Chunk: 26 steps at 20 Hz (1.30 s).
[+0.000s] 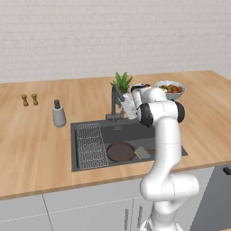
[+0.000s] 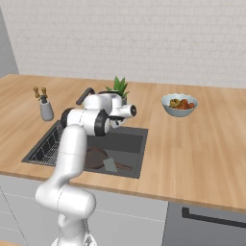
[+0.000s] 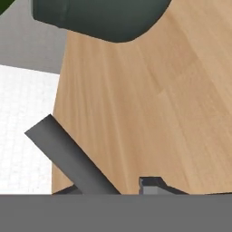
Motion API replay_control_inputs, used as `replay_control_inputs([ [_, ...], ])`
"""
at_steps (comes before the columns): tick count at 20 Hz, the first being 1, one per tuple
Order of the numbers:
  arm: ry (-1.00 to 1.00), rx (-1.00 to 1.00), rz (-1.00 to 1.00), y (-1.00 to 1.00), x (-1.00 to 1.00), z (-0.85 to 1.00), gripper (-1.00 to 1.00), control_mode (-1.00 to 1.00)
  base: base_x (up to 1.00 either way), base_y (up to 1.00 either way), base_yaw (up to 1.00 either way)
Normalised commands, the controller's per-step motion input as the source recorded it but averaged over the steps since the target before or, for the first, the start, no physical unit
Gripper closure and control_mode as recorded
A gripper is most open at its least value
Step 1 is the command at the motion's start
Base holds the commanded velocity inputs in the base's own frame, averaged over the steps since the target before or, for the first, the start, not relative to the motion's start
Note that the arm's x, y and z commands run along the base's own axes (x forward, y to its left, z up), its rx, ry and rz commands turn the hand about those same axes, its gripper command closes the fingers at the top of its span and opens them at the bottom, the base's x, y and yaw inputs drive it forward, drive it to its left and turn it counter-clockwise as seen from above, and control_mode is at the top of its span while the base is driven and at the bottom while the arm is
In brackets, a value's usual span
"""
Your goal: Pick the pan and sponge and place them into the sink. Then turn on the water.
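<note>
pan [image 1: 120, 151] and sponge [image 1: 142, 153] in sink [image 1: 85, 128], gripper [image 1: 127, 106] partly open (at faucet [image 1: 113, 100])

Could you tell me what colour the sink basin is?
Dark grey sink, seen best in the left base view.

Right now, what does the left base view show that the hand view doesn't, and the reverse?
Left base view alone: the sink holding the pan and the sponge, the wire rack, the bowl of food. Hand view alone: a close look at the dark plant pot. Both: the wooden counter and the faucet.
</note>
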Motion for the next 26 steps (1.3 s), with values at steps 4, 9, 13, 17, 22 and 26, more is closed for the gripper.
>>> replay_control_inputs([
  [4, 0.06, 0.11, -0.01, -0.12, 0.12, -0.04, 1.00, -1.00, 0.00, 0.00, 0.00],
  [9, 0.06, 0.04, 0.00, -0.07, 0.08, -0.07, 1.00, -1.00, 0.00, 0.00, 0.00],
  [13, 0.04, 0.00, 0.00, -0.04, 0.02, -0.11, 1.00, -1.00, 0.00, 0.00, 0.00],
  [17, 0.11, 0.01, -0.03, -0.10, 0.00, -0.37, 1.00, -1.00, 0.00, 0.00, 0.00],
  [22, 0.24, 0.00, -0.09, -0.40, 0.00, -0.76, 1.00, -1.00, 0.00, 0.00, 0.00],
  [26, 0.32, 0.04, -0.13, -0.60, 0.00, -0.93, 1.00, -1.00, 0.00, 0.00, 0.00],
])
